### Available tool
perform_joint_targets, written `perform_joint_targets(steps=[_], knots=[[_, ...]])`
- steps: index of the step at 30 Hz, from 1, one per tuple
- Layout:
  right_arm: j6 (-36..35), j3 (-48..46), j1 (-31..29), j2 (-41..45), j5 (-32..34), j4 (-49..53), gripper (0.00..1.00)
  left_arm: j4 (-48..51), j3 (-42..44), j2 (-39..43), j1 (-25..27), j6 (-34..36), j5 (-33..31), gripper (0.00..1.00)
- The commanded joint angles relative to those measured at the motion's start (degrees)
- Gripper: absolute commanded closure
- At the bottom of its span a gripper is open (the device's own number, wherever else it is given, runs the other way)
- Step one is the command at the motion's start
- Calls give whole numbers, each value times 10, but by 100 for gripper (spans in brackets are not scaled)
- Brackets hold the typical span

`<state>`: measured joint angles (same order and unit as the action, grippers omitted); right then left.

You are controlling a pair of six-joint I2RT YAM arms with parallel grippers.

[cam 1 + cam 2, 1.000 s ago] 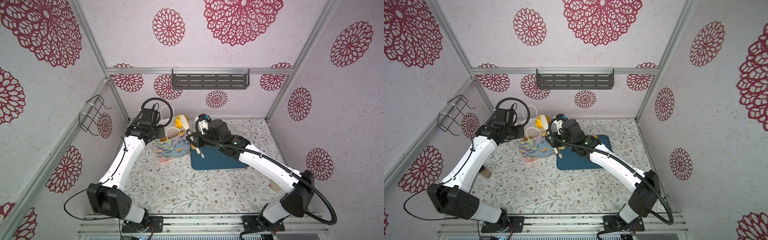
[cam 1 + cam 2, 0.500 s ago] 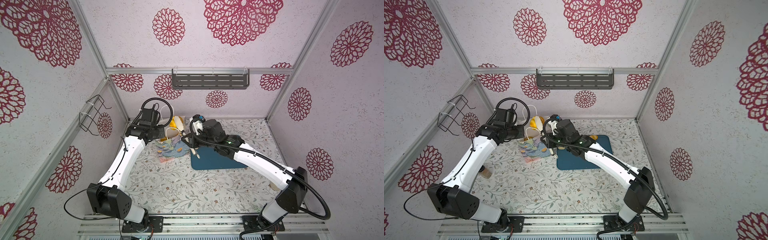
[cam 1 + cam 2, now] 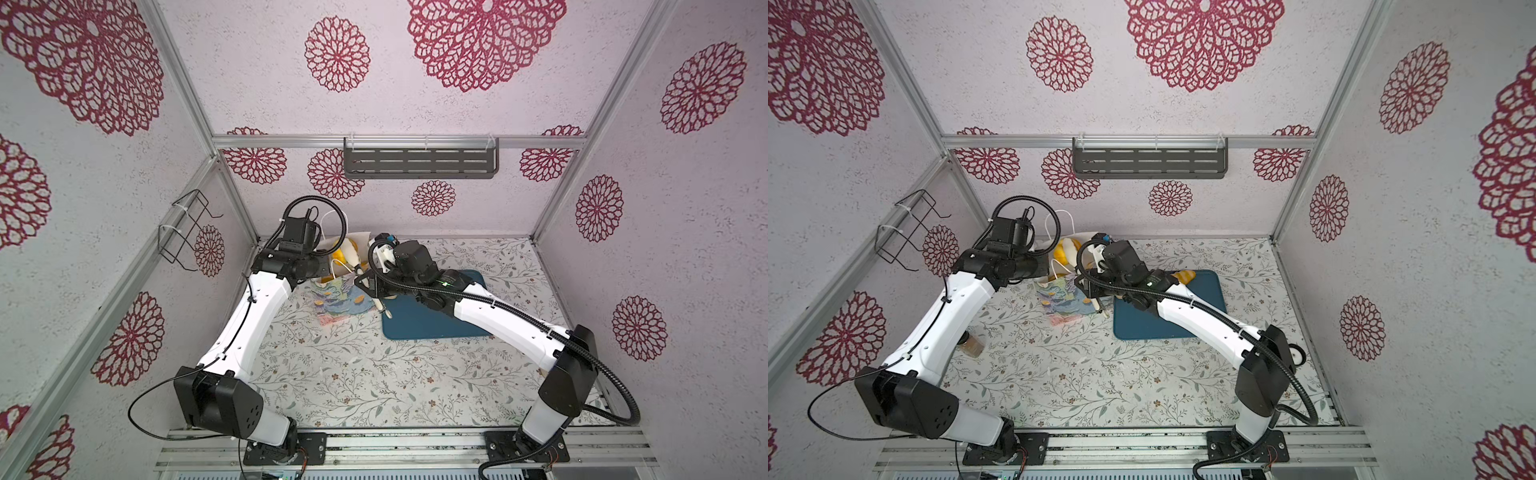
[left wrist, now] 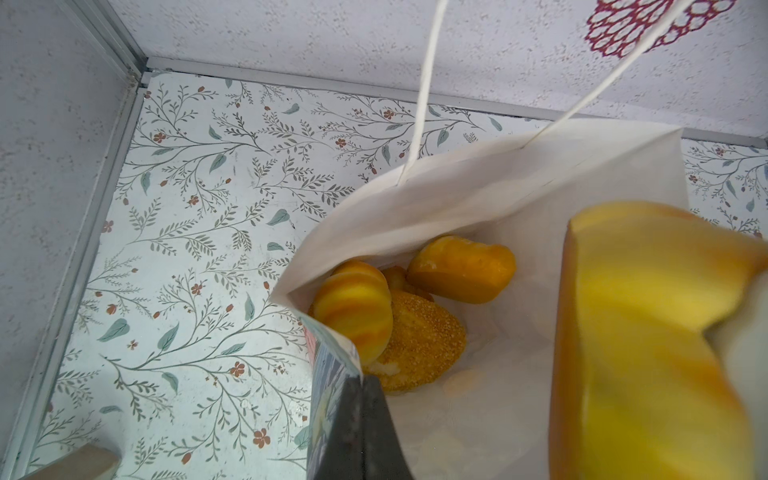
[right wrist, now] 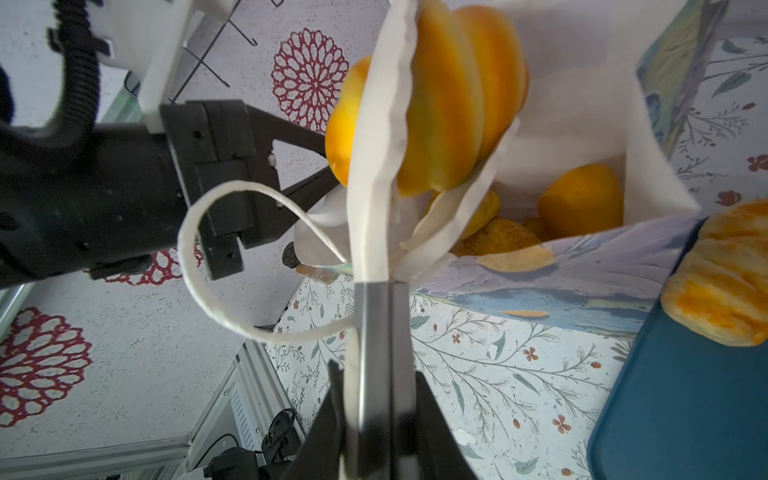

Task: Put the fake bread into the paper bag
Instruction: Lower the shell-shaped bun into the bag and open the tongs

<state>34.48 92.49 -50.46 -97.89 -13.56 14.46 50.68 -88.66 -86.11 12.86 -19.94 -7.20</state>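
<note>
On the bench the teal tray lies nearest, with a flat bread at its far edge. Beyond it, the right pincer is pressed together on cream tongs, which clamp a striped roll over the mouth of the paper bag. The left pincer pinches the bag's rim. Several more breads lie inside the bag, which stands toward the bench's back-left.

tray: teal, flat on bench, centre-right
shelf: grey slotted, back wall, upper centre
wire rack: black, left wall
</note>
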Motion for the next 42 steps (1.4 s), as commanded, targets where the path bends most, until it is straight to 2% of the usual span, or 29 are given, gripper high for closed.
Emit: perform_joint_targets(steps=[1, 15, 29, 42], knots=[[-9, 31, -4, 21, 8, -25, 69, 2, 8, 8, 7, 2, 6, 100], [-14, 28, -3, 45, 28, -23, 58, 3, 9, 9, 8, 3, 3, 100], [-31, 20, 6, 90, 68, -8, 58, 4, 8, 13, 10, 4, -2, 100], [-20, -36, 18, 158, 111, 6, 59, 3, 9, 18, 11, 4, -7, 100]])
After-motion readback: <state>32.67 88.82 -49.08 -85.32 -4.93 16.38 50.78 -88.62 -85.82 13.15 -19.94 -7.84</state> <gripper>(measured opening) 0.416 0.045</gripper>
